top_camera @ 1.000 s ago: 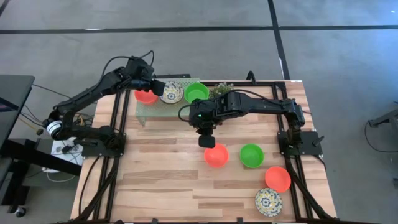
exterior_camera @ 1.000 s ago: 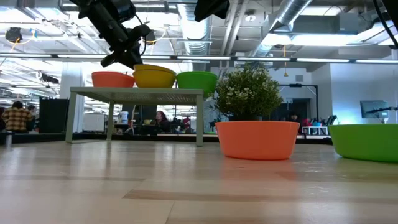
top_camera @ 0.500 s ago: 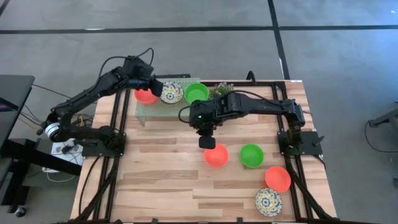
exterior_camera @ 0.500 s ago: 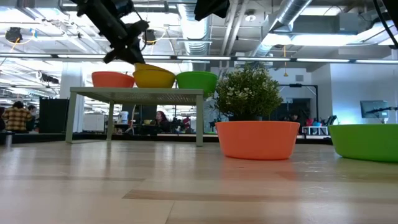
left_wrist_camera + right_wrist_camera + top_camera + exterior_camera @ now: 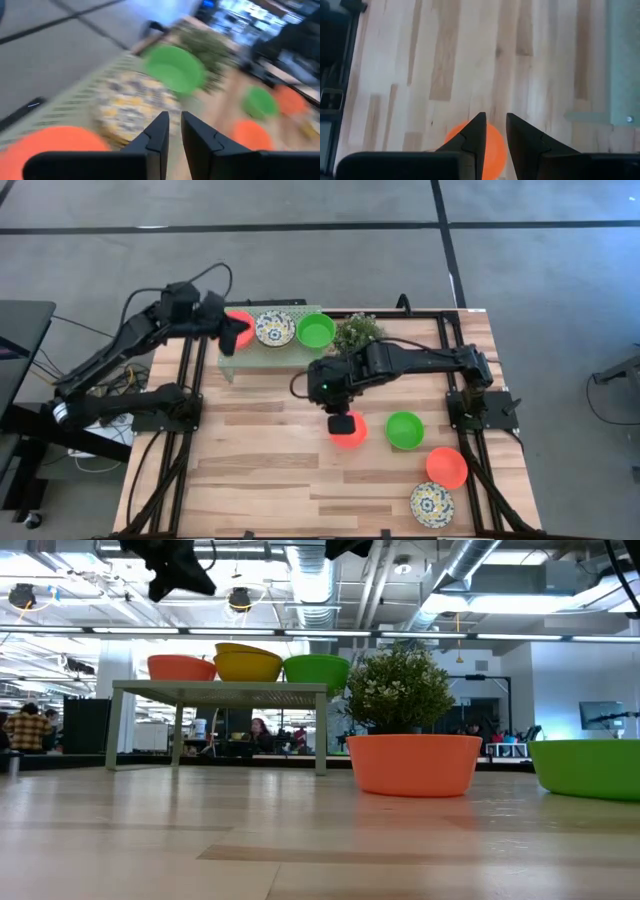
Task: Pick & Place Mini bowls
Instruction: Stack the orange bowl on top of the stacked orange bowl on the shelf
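On the left, we see the left gripper (image 5: 232,330) raised over the left end of a small green shelf (image 5: 232,360), its jaws a narrow slit apart and holding nothing. On that shelf sit 4 mini bowls: a red-orange bowl (image 5: 240,322) partly covered by the gripper, two stacked floral bowls (image 5: 273,328), and a green bowl (image 5: 316,330). Just beside the shelf stands a bushy plant (image 5: 355,333). Mid-table, the right gripper (image 5: 342,423) hovers over a second red-orange bowl (image 5: 351,436), jaws slightly parted and empty. Farther right on the wooden table (image 5: 260,470) lie another green bowl (image 5: 405,429), a third red-orange bowl (image 5: 446,467) and a third floral bowl (image 5: 431,504).
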